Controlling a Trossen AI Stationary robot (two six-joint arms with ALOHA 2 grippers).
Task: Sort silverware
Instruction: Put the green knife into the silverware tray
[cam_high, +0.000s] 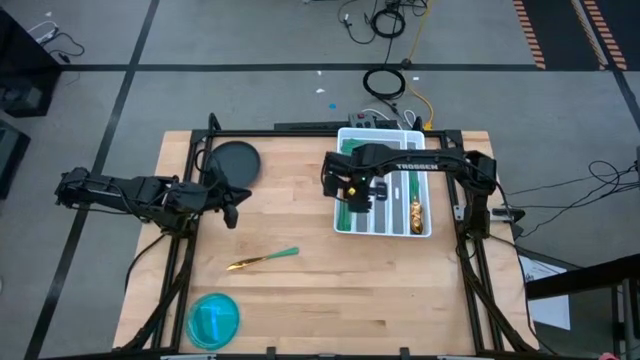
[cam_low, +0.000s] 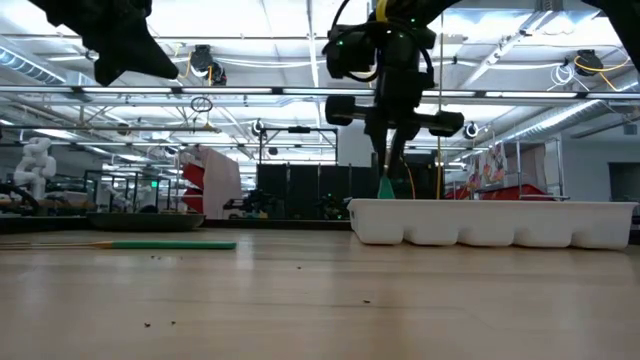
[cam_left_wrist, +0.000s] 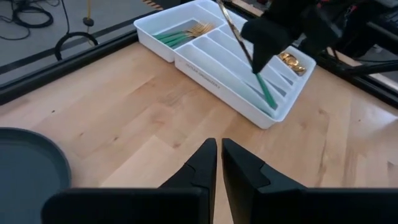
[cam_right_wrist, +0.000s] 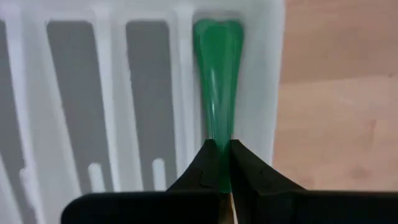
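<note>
A light wooden tabletop fills the middle of the high view. A dark round plate lies at its upper left, a white divided tray at upper right, a clear blue lid at lower left. One gold-headed, green-handled utensil lies bare on the wood, left of centre.

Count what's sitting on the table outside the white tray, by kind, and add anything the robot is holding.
loose silverware piece, lying on the wood: 1
held silverware piece, pinched in the fingers of the right gripper over the tray: 1
dark plate: 1
blue dish: 1
Total: 4
</note>
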